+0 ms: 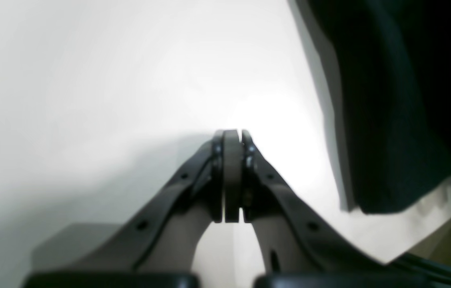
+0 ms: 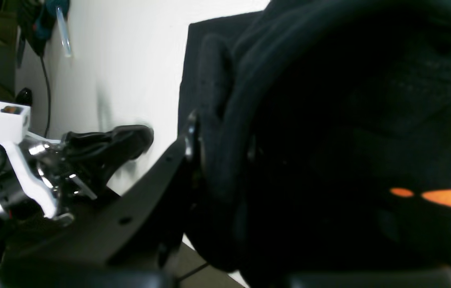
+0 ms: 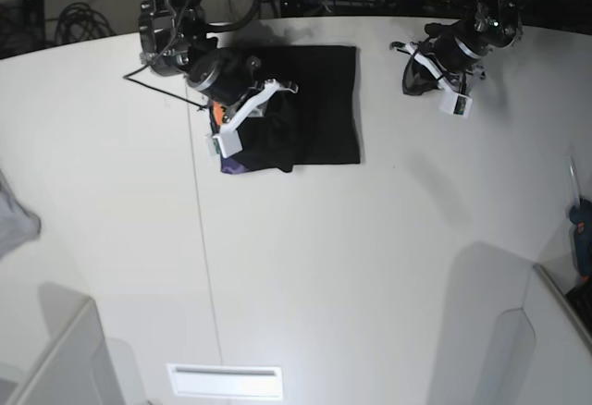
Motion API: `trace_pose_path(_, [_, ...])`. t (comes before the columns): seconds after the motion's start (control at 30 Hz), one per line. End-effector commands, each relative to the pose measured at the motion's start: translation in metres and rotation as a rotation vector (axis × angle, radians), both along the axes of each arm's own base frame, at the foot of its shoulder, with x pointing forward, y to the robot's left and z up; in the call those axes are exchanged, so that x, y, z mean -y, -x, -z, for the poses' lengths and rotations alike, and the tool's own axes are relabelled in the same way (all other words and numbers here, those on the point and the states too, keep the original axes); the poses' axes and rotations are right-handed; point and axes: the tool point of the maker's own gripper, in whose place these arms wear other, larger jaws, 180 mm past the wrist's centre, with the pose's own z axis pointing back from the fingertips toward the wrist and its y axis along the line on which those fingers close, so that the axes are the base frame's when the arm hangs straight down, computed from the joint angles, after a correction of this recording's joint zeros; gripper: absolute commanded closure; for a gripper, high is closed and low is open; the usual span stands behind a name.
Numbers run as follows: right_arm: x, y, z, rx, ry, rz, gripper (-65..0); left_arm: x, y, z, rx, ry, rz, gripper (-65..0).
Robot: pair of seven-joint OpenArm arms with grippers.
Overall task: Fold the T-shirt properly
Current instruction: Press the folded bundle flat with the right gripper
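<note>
While a grey cloth (image 3: 17, 222) lies far off at the table (image 3: 370, 266) edge, the T-shirt (image 3: 310, 104) lies partly bunched up at the far side, its long axis toward the robot. The right gripper (image 3: 242, 120) is clamped on its bunched edge; the left gripper (image 1: 232, 138) is pressed together, empty.

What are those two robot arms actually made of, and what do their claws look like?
Both arms are black with shiny metal joints and white camera brackets near the wrist. The left gripper has two curved black fingers with flat greyish pads. The right gripper looks alike, with black cables trailing behind it.
</note>
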Motion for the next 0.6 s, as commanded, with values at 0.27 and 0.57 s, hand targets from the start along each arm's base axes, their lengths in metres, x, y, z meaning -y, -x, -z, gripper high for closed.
trace_pose_path(0.27, [-0.0017,-0.0167,-0.0181,0.078,-0.04,0.037,0.0,0.0,-0.0047,-0.0087,0.036,0.009,0.007,0.0])
trace_pose_path(0.57, [-0.0025,-0.0157,-0.0096,0.054,-0.035,0.03,-7.2,-0.0058,-0.0053,-0.0099,0.037,-0.007,0.014,0.0])
